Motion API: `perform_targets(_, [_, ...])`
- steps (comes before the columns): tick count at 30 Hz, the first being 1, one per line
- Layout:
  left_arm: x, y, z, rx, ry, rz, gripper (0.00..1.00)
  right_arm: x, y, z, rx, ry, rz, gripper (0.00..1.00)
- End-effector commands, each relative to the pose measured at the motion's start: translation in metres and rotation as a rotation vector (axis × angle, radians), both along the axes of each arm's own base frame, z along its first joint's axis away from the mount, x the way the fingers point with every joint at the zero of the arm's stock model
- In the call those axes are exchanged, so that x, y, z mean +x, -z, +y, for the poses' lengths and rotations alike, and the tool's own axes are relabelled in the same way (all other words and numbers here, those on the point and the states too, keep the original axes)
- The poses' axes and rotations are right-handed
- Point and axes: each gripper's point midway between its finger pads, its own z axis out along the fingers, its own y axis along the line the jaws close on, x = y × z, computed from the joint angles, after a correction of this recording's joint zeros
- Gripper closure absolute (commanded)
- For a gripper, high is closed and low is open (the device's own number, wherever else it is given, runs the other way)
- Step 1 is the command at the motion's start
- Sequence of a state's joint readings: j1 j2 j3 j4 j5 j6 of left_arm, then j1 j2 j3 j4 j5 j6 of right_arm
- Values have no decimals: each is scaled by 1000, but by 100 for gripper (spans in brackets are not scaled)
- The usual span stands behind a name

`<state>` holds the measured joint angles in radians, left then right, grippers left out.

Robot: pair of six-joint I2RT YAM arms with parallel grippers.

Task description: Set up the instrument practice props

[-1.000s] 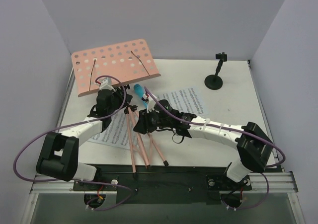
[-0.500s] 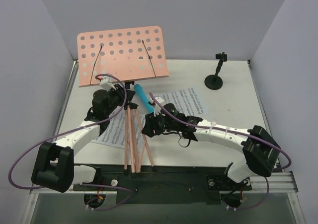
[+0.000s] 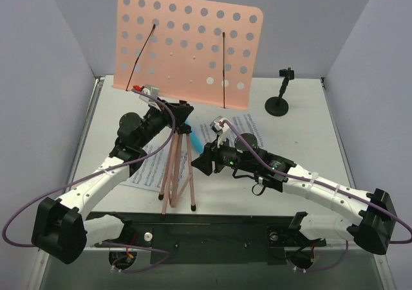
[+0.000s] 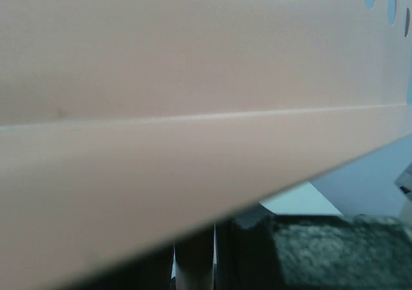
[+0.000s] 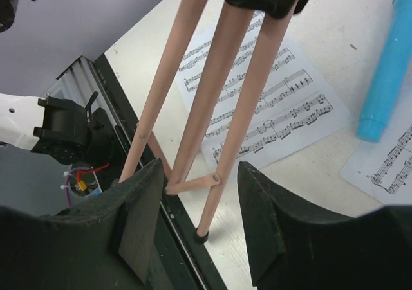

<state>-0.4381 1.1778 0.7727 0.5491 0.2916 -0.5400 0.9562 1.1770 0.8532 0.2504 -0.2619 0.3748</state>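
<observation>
Top view, near edge: the tripod legs [image 3: 175, 174] of the pink perforated music stand [image 3: 187, 45] come down at lower centre, feet in the air above the counter [image 3: 302, 148] close to its near rim, legs only narrowly spread.

Right pincer [image 5: 198, 174]: released, fingers apart, nothing between them. It sits just right of the legs, low, aimed at them. In the right wrist view the three pink legs run down the frame beyond the gap, clear of both fingers.

Sheet-music page [image 3: 149, 168]: flat on the counter under and behind the legs. Printed staves and notes only; no title or words legible.

Blue microphone [image 5: 388, 65]: lying on its side on the counter, right edge of the right wrist view, between that page and a second page [image 3: 248, 124].

Left pincer [image 3: 177, 113]: mid frame, clenched on the stand's black hub just below the desk. Left wrist view is filled by the pink desk, very close; a few holes at upper right.

Stand desk: upright, upper centre, two thin black page-holder wires across its face. No marking seen.

Black round-based mic stand [image 3: 278, 102]: upright at the far right of the counter, well apart from everything else.
</observation>
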Motion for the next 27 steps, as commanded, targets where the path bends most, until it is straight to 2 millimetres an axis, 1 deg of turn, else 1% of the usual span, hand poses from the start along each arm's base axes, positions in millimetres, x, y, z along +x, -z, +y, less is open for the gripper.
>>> perform_targets(1, [-73, -202, 17, -260, 23, -651, 100, 1, 5, -11, -22, 17, -43, 55])
perform_targets(2, [-77, -208, 16, -266, 25, -679, 100, 0, 7, -13, -23, 19, -47, 55])
perform_targets(3, [-80, -209, 11, -272, 40, -686, 100, 1, 8, -14, -20, 23, -55, 55])
perform_targets(4, [-83, -214, 10, -280, 45, -706, 100, 1, 13, -15, -24, 25, -55, 55])
perform_targets(5, [-84, -215, 4, -284, 59, -709, 100, 3, 11, -16, -16, 35, -68, 55])
perform_targets(6, [-88, -221, 4, -297, 62, -734, 100, 3, 15, -16, -20, 37, -69, 55])
perform_targets(7, [-88, -223, -1, -307, 71, -737, 100, 6, 14, -17, -19, 49, -78, 55])
perform_targets(10, [-92, -229, -5, -342, 72, -752, 100, 9, 18, -20, -32, 70, -91, 55])
perform_targets(12, [-93, -231, -7, -354, 66, -761, 100, 13, 16, -23, -37, 94, -106, 55])
perform_targets(16, [-93, -230, -10, -348, 48, -780, 100, 20, 12, -31, -53, 131, -150, 56])
perform_targets(22, [-92, -222, -14, -366, 51, -802, 100, 36, 8, -42, -93, 200, -241, 61])
perform_targets(23, [-93, -221, -15, -376, 57, -807, 100, 37, 7, -41, -92, 199, -251, 62])
perform_targets(24, [-94, -221, -16, -377, 60, -811, 100, 44, 7, -44, -100, 238, -268, 63])
perform_targets(25, [-95, -221, -16, -384, 63, -817, 100, 47, 10, -44, -108, 244, -270, 64])
perform_targets(26, [-93, -219, -17, -381, 62, -814, 100, 50, 7, -43, -98, 256, -281, 65])
perform_targets(27, [-94, -219, -17, -385, 62, -818, 100, 52, 11, -42, -107, 260, -281, 66])
